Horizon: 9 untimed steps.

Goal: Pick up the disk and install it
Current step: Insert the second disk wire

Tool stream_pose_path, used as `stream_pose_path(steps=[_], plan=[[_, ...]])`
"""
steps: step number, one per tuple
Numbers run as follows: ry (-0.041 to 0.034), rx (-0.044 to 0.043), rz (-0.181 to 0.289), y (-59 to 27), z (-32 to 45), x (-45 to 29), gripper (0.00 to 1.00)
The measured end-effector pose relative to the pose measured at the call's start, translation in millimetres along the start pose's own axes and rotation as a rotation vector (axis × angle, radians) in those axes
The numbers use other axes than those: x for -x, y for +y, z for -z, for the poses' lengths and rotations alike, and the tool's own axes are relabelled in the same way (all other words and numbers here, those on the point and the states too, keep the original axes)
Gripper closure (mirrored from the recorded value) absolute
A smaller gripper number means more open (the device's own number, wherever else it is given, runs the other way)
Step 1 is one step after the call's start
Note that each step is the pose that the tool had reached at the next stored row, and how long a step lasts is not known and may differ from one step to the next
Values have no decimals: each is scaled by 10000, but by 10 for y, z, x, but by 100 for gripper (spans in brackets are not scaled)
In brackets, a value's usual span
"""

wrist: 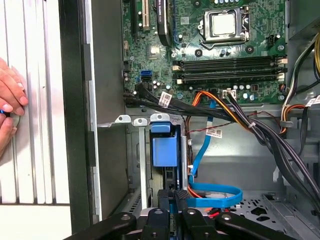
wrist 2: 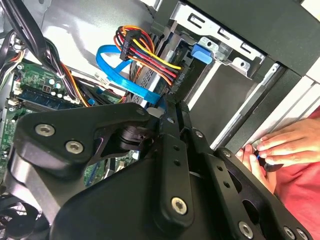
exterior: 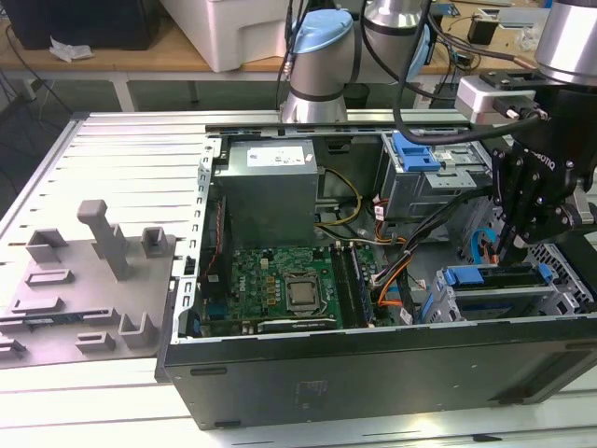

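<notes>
As far as I can see, gripper (exterior: 511, 250): low over the drive cage (exterior: 522, 303), exterior view's right.
Jaws: most likely gripping something.
Disk (wrist: 164, 150): blue-railed, sitting in that cage.

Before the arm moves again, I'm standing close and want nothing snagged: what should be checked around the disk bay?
1. Gripper over the drive cage at the exterior view's right: ok.
2. Disk with blue rails lying in the cage: ok; fully seated: cannot tell.
3. Whether the gripper holds the disk: cannot tell.
4. Blue cable clear of the gripper: not ok, it loops right beside it.
5. Person's hand away from the work: not ok, it rests on the ribbed table beside the case, though outside it.
</notes>
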State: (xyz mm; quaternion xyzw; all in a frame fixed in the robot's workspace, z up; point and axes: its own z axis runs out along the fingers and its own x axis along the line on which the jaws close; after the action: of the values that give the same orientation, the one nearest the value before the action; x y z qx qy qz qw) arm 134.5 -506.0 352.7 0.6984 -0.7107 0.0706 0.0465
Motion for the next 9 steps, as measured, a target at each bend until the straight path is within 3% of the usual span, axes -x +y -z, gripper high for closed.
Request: stream_pose_path(steps=[9], plan=[[-4,-17,104,1,-21,3,84]])
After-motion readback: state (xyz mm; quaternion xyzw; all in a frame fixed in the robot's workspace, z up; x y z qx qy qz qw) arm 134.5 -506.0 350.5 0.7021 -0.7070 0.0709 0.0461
